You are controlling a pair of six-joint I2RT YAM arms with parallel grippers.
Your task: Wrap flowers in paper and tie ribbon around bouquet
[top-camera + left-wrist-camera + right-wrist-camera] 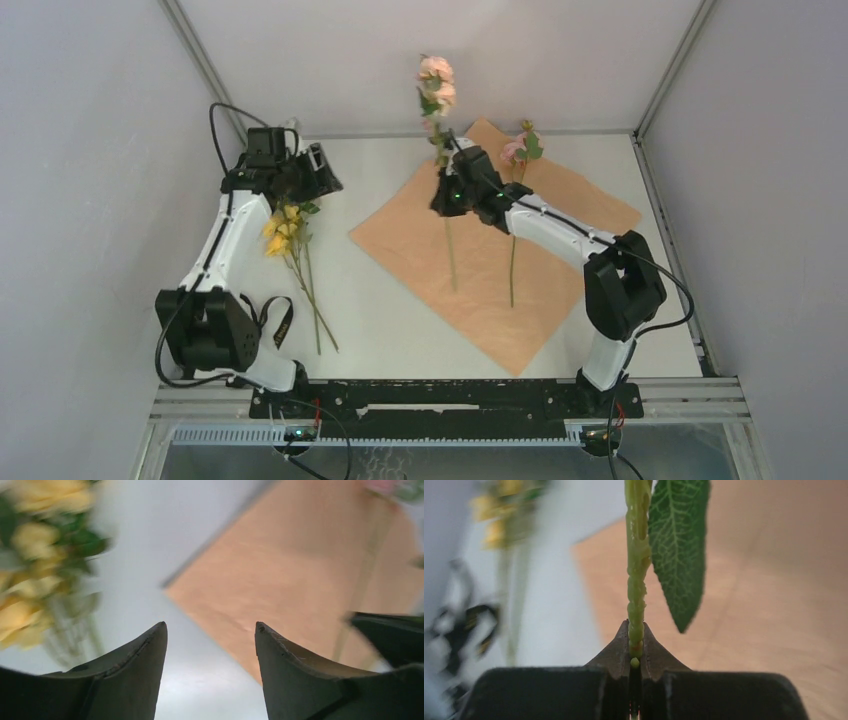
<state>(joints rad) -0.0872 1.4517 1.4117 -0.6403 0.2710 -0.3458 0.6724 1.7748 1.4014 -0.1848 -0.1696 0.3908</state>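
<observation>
Right end effector is clamping a pink-flowered stem over the paper, where a second pink flower is lying. Left end effector is hanging open near yellow flowers left of the paper; gathering is only beginning, with wrapping and tying not yet done.

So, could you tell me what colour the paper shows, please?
The paper is peach-orange, clearest in the top external view.
</observation>
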